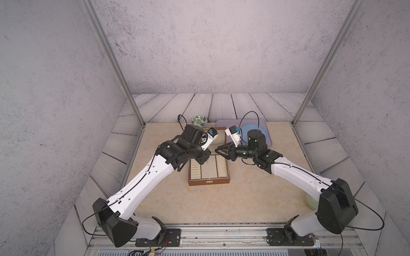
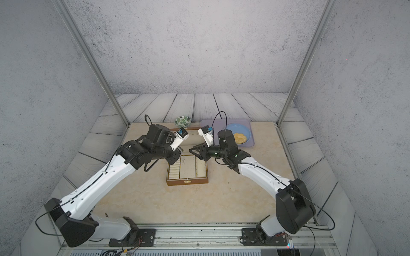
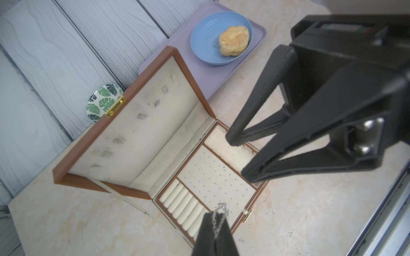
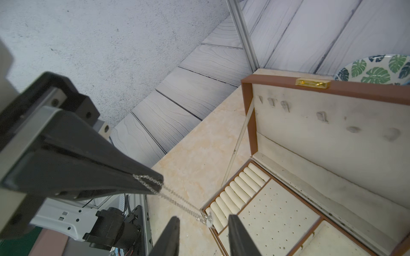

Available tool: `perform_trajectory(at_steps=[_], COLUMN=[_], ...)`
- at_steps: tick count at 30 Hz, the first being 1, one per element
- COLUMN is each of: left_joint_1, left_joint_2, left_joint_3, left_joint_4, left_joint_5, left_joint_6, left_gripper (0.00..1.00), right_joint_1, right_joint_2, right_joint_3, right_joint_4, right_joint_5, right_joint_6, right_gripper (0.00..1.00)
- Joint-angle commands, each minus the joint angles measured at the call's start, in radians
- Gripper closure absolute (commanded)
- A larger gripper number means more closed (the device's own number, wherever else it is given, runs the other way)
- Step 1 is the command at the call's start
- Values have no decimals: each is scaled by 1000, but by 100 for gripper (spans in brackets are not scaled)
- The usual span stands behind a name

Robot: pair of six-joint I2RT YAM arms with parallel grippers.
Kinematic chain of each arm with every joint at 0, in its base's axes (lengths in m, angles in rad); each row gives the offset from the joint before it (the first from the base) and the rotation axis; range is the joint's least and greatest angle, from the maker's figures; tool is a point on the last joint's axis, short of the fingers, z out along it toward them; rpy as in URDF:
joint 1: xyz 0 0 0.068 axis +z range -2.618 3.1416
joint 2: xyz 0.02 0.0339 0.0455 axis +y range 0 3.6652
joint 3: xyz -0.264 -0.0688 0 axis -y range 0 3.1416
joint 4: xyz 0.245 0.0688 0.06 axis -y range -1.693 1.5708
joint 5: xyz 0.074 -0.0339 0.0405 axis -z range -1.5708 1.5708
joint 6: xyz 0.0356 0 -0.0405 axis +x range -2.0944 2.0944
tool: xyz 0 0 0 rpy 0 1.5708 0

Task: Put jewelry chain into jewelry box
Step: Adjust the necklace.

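The jewelry box [image 1: 208, 180] [image 2: 187, 181] stands open mid-table, a brown case with cream lining, its lid [image 3: 133, 133] [image 4: 332, 133] raised. My left gripper [image 3: 216, 213] [image 4: 158, 184] [image 1: 204, 157] is shut on the jewelry chain [image 3: 218, 219], a thin silvery strand that hangs above the box's ring-roll side. In the right wrist view the jewelry chain [image 4: 177, 199] runs from the left gripper's tips down to a small ring. My right gripper [image 4: 204, 217] [image 3: 238, 157] [image 1: 217, 151] is open, its fingers still short of that ring end without touching it.
A lilac tray [image 3: 199, 73] behind the box holds a blue plate [image 3: 206, 44] with a pastry [image 3: 234, 41]. A leaf-patterned bowl [image 1: 199, 121] sits at the back. A pale green bowl [image 1: 310, 200] lies beside the right arm's base. Metal posts stand at both back corners.
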Motion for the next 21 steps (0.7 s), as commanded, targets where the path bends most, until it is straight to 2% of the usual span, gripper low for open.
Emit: perform_trajectory(at_steps=[1, 4, 21], left_joint_1=[4, 4, 4], left_joint_2=[0, -3, 1], left_joint_3=[27, 28, 51], left_joint_4=[-17, -19, -29], left_joint_5=[26, 26, 40], left_joint_6=[-7, -10, -19], left_gripper=[100, 100, 100], right_joint_1=[12, 20, 63], right_joint_2=[-11, -7, 59], right_joint_3=[-41, -65, -47], right_joint_4=[124, 179, 236], right_joint_5=[-64, -73, -74], right_joint_6=[-35, -33, -19], right_gripper=[65, 68, 74])
